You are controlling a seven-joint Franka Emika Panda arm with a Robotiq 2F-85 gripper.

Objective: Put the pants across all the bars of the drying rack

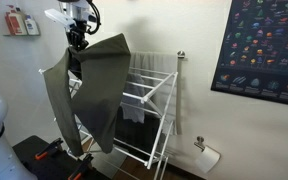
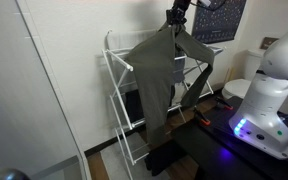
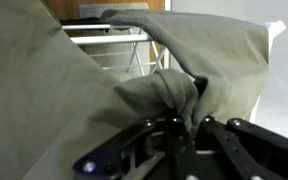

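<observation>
Pants: the olive-grey pants [image 1: 96, 92] hung in the air from one gathered fold, the fabric falling in a long drape toward the floor; in an exterior view [image 2: 160, 80] one leg dropped straight down and another part slanted away to the side.
Grip point: in the wrist view a bunched knot of the pants [image 3: 179, 95] sat right between the fingertips, with loose cloth spreading over most of that picture.
Gripper: the gripper [image 1: 77, 42] stood above the pants at their highest point, jaws drawn narrow and clamped on the fold; it showed the same in an exterior view [image 2: 174, 22] and in the wrist view [image 3: 189, 122].
Pants and rack: the drape hung at the near end of the drying rack [image 1: 156, 100], covering part of it in both exterior views; whether the cloth touched the frame could not be told.
Bars: the bars [image 1: 156, 62] lay lower than the gripper and beside the hanging fabric, some of them under the pants' held fold; the wrist view showed them beyond the cloth [image 3: 109, 45].
Dark cloth: a smaller dark cloth [image 1: 134, 108] hung low inside the rack.
Wall: a dark poster [image 1: 264, 45] hung beyond the rack.
</observation>
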